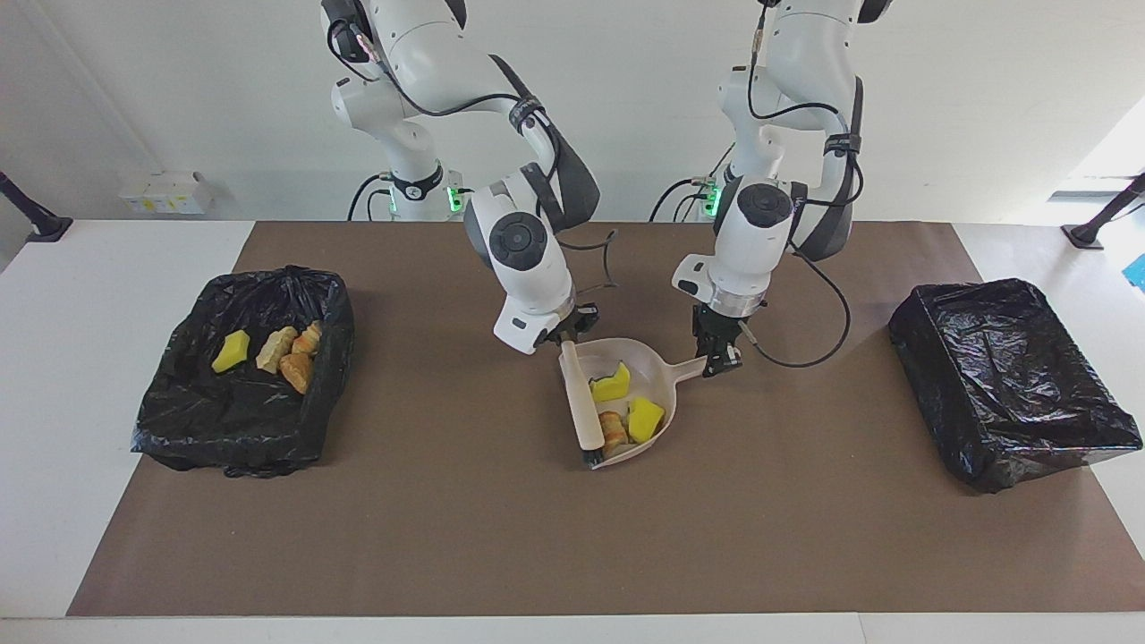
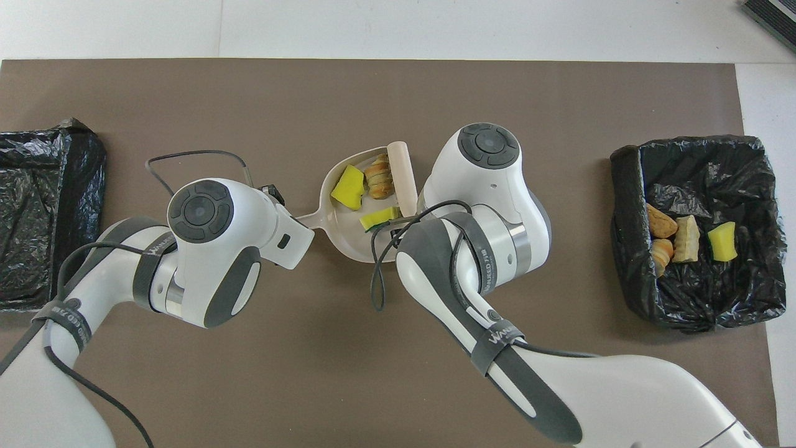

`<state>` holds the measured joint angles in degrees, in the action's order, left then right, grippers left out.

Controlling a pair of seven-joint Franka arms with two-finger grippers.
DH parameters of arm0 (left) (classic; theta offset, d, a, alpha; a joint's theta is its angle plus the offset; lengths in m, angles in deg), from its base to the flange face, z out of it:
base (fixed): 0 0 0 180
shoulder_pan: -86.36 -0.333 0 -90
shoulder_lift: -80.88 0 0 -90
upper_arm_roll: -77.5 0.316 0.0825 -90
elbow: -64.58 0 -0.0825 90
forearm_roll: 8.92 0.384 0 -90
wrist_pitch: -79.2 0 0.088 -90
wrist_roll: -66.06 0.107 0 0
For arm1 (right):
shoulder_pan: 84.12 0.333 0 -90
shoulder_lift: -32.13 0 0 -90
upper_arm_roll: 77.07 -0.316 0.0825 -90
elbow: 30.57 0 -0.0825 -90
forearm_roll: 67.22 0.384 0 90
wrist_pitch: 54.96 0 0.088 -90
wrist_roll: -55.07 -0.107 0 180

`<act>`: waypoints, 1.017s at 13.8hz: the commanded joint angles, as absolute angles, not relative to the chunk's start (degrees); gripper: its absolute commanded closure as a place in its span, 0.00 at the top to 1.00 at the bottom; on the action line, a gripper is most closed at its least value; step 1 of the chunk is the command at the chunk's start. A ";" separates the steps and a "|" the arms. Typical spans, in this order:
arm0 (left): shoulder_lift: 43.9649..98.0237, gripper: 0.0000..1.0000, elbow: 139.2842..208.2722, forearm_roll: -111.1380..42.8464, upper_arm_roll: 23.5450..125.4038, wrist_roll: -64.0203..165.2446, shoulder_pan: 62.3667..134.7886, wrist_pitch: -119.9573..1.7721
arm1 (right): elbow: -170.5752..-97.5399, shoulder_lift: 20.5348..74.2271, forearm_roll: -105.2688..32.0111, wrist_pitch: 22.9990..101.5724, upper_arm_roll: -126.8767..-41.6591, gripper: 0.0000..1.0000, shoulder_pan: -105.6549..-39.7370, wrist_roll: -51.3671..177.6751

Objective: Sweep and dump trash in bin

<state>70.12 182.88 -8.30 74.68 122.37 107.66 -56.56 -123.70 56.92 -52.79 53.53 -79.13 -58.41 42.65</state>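
Note:
A beige dustpan (image 1: 646,360) (image 2: 349,241) lies mid-table on the brown mat. In it are three pieces of trash: two yellow sponge chunks (image 1: 612,383) (image 2: 348,187) and a striped bread-like piece (image 1: 613,429) (image 2: 377,177). My left gripper (image 1: 718,358) is shut on the dustpan's handle. My right gripper (image 1: 566,343) is shut on the beige brush (image 1: 580,402) (image 2: 403,176), which lies along the pan's open edge against the bread piece. In the overhead view both wrists hide the grippers.
A black-lined bin (image 1: 179,420) (image 2: 634,205) at the right arm's end of the table holds a yellow sponge chunk and three bread-like pieces. A second black-lined bin (image 1: 1011,385) (image 2: 43,205) stands at the left arm's end. White table borders the mat.

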 commanded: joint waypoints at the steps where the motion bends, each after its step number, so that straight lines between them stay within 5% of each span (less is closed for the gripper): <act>1: 70.86 0.00 183.76 -9.62 74.60 126.17 105.27 -57.03 | -121.01 57.53 -53.07 51.13 -79.44 0.00 -59.42 42.50; 10: 70.77 0.00 172.00 -14.80 74.60 138.63 97.10 -39.66 | -120.30 48.76 -54.12 35.15 -77.86 0.00 -61.54 42.76; 14: 71.12 0.00 169.96 -17.01 74.60 145.23 92.87 -35.32 | -133.46 39.62 -53.25 35.65 -78.21 0.00 -53.73 29.96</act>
